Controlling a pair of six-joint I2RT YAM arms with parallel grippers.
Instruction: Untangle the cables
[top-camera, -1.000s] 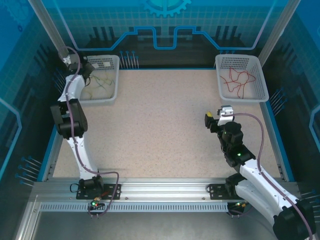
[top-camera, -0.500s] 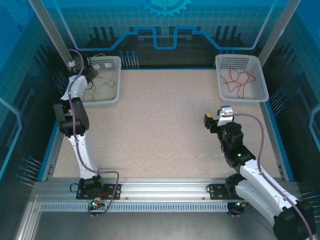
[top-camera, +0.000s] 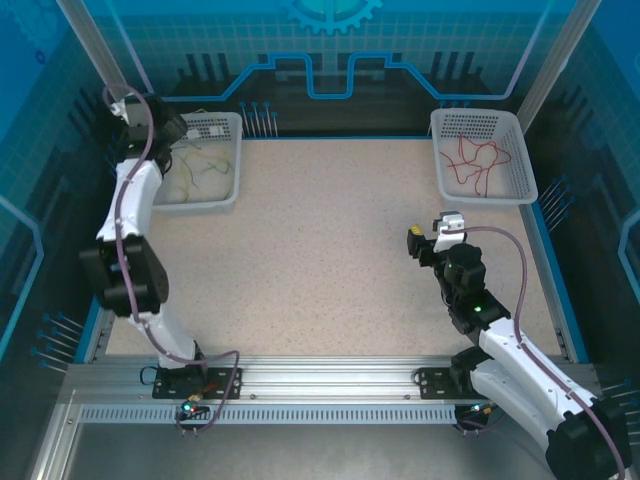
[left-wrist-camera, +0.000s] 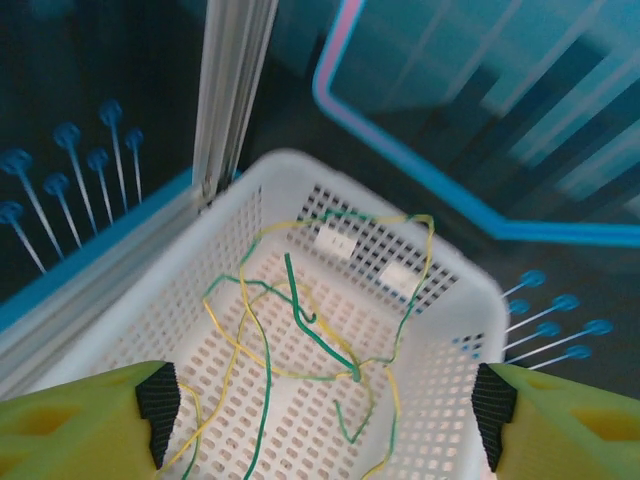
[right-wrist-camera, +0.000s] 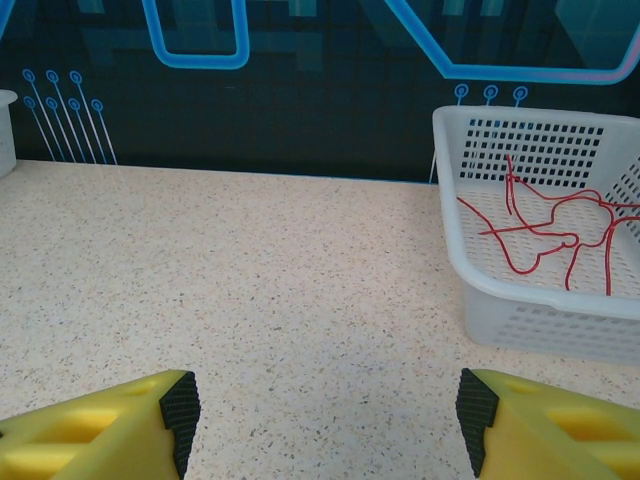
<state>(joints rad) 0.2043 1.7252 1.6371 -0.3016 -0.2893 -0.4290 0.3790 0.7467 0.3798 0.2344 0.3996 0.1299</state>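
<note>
The left gripper (left-wrist-camera: 325, 405) hangs above the left basket (left-wrist-camera: 130, 330), its jaws spread wide apart with nothing between them; in the left wrist view its yellow fingers (left-wrist-camera: 80, 420) frame the basket's open top from either side. From the top external camera the left gripper (top-camera: 170, 130) sits over the far-left corner of the left basket (top-camera: 236, 150), at the far left corner of the table (top-camera: 330, 230). The green and yellow cables (left-wrist-camera: 300, 310) lie inside this basket, looped and crossing one another in a loose tangle on its perforated floor; from above, the same cables (top-camera: 200, 165) show as thin wavy lines near the basket's middle; two small white labels sit on its far wall.

Level with the left basket, at the table's opposite far corner, stands a right basket (top-camera: 490, 198); the red cables (top-camera: 478, 158) lie curled inside it, and the right wrist camera shows the red cables (right-wrist-camera: 535, 245) resting on the floor of that basket (right-wrist-camera: 550, 320). The right gripper (top-camera: 420, 245) is well apart from the left basket, over bare table (right-wrist-camera: 250, 260) toward the near right; the right gripper (right-wrist-camera: 320, 410) holds its jaws wide apart and empty.
</note>
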